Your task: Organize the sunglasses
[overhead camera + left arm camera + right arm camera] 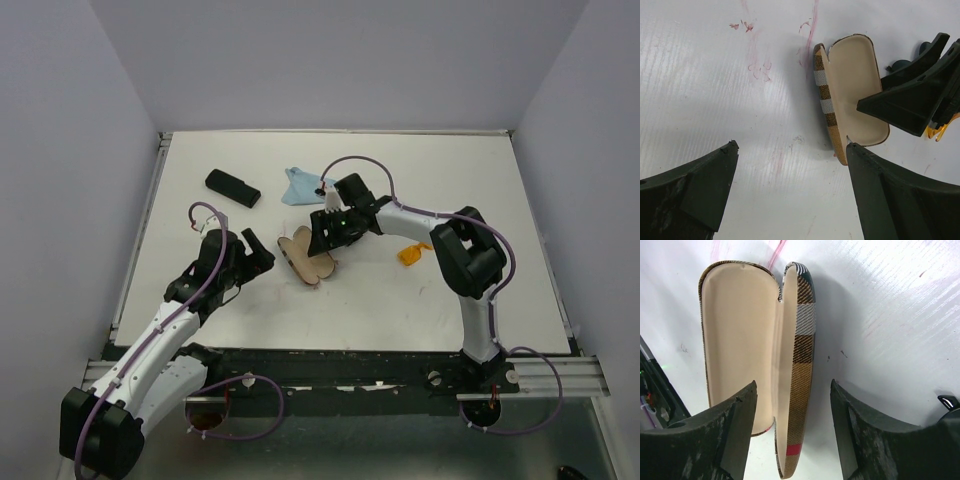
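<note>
right gripper [792,384] straddles open plaid glasses case [740,325]
its fingers spread around the raised half; left gripper [791,146] gapes wide nearby

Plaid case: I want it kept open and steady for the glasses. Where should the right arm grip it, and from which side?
Grip the raised plaid half across its thin wall, near its end, from above. It stands almost edge-on beside the lined half, so the right fingers can straddle it; they flank it now, not yet closed.
</note>
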You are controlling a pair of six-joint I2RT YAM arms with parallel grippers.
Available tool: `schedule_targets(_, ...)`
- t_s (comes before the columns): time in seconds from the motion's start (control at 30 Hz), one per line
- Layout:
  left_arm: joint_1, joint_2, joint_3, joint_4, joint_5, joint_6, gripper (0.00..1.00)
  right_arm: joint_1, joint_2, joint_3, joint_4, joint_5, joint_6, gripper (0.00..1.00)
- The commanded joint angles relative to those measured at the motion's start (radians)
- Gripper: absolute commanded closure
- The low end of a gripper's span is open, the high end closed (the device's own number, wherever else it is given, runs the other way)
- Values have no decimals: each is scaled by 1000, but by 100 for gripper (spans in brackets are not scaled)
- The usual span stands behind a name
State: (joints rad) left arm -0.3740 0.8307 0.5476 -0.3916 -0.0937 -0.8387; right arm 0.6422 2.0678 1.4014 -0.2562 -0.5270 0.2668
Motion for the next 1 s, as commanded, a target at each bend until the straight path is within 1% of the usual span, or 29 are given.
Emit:
schedule_targets(0.0,1,-1,6,-7,22,-10,1,1,-25,7,15,10,-46,34)
schedule_targets(0.13,1,-1,8,-12,22,-16,1,-1,-26,2,24,33,-32,34)
schedule_targets(0.27,1,-1,11,-12,23,-22,1,1,-69,-62,63,71,12,35)
schedule_targets(0.33,1,2,9,-12,25,-22,1,1,-101,-111,98,64,35,37)
schedule_targets(0.6,1,19,23,-15,29,-11,1,23,-193,-260,190,-1,103,36)
schedule_targets(0.97,1,2,14,-12,34,-8,1,112,-252,-335,245,-1,192,34)
